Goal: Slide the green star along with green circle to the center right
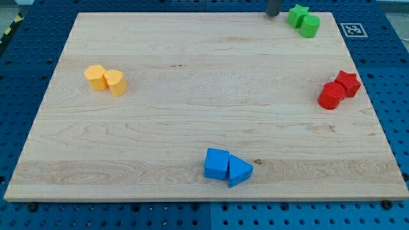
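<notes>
Camera view: my tip [273, 14] bare, holding nothing, just left of green star [297, 14] at top right. Green circle [310, 26] touching star. Likely light, rigid, slidey; push from upper side, downward.

On the table [192, 76], my tip [273, 13] sits at upper right, just left of the green star [296, 14], which touches the green circle [310, 26] to its lower right.

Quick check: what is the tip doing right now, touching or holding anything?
My tip: no gripper, so it holds nothing; it sits at the view's top edge, just left of the green star, apart from it and from the green circle.
</notes>
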Robot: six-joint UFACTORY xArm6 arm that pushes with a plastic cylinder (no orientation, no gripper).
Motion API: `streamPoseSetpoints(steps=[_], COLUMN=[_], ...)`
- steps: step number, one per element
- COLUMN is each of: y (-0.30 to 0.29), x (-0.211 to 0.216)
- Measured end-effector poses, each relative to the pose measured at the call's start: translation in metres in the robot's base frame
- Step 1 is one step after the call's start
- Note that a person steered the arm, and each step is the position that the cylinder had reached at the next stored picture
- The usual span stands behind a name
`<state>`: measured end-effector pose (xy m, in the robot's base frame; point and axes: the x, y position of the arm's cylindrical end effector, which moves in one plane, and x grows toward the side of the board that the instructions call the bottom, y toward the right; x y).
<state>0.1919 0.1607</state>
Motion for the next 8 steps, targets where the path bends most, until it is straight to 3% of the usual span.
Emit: streamPoseSetpoints(steps=[3, 8], y=[0.049, 0.065], x=[0.000, 0.000])
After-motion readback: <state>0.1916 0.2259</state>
